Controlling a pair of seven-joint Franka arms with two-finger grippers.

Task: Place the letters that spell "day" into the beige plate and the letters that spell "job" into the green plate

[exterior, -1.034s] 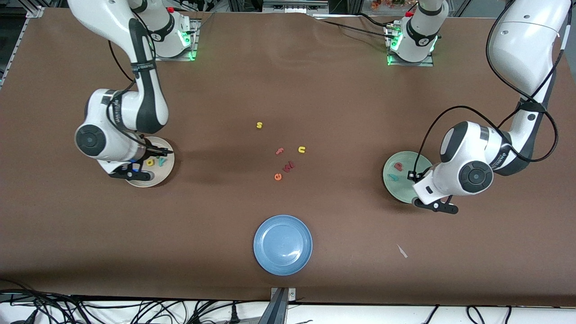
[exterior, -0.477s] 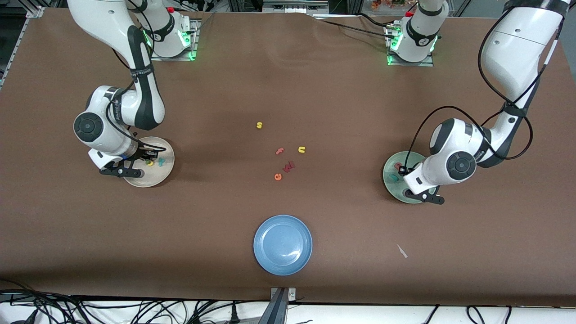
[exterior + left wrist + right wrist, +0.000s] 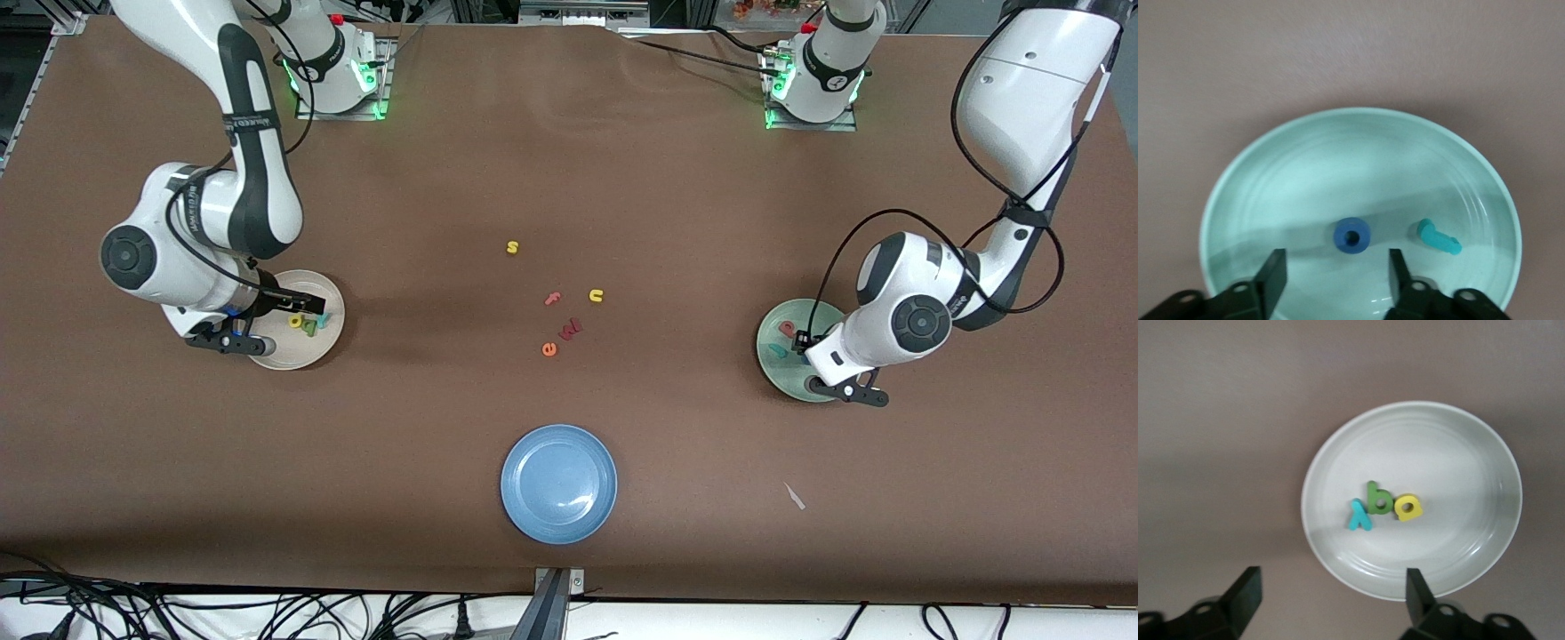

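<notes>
While both arms are reaching out from their bases in the front view, the right gripper (image 3: 267,313) is hanging over the beige plate (image 3: 283,352) at the right arm's end of the table, and the yellow "d" (image 3: 295,321), olive-green "a" (image 3: 309,326) and teal "y" (image 3: 322,318) are lying in that plate. The left gripper (image 3: 813,360) is hovering over the green plate (image 3: 772,360) at the left arm's end, where the pink-red "b" (image 3: 787,329) and teal "j" (image 3: 777,350) are lying. Near the table's middle, a yellow "s" (image 3: 512,247), pink "f" (image 3: 552,299), yellow "u" (image 3: 596,295), dark red "w" (image 3: 571,328) and orange "e" (image 3: 549,349) are sitting loose, and a blue plate (image 3: 559,483) is resting nearer the camera.

Looking through the left wrist view, the left gripper (image 3: 1335,280) is standing with its fingers (image 3: 1273,280) spread apart and holding nothing, while the blue "o" (image 3: 1351,236) is lying free in the green plate (image 3: 1258,173) just beside the teal "j" (image 3: 1439,237).

Looking through the right wrist view, the right gripper (image 3: 1331,597) is standing wide apart and gripping nothing, and the three letters are lying side by side, touching, in the middle of the beige plate (image 3: 1458,447).
</notes>
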